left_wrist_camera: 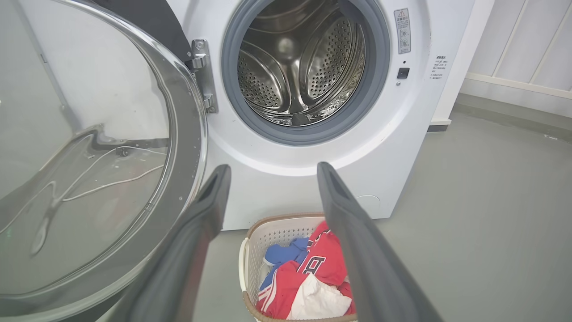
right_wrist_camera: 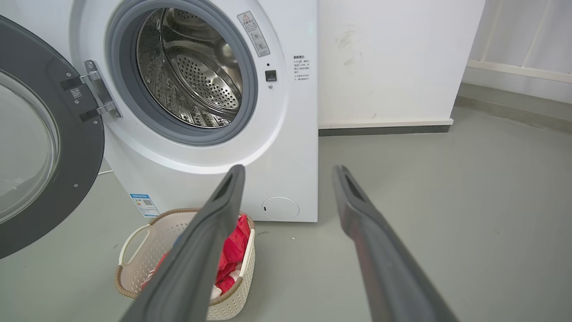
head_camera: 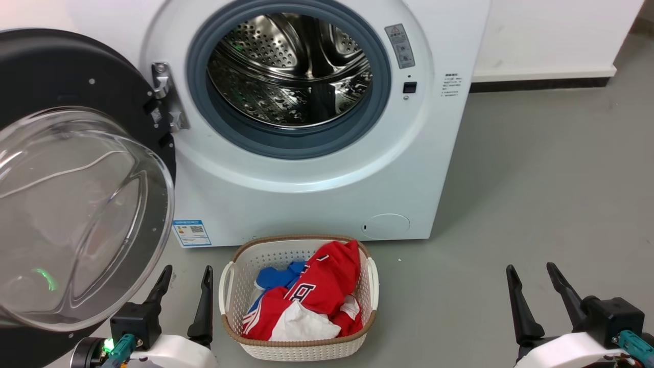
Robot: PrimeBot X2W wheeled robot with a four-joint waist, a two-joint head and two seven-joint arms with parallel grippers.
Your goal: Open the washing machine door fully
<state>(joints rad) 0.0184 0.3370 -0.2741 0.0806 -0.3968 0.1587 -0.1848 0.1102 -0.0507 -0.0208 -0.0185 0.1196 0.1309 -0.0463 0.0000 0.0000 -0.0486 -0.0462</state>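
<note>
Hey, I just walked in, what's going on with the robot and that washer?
The robot faces the washer. The door stands wide open on its left hinge, and the part of the drum in view looks empty. The left gripper and the right gripper are low in front, fingers apart, holding nothing. A basket of red, blue and white clothes sits on the floor between them.

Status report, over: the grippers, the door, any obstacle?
Left gripper open, right gripper open, both empty. Washing machine door stands wide open. Laundry basket on floor ahead.
</note>
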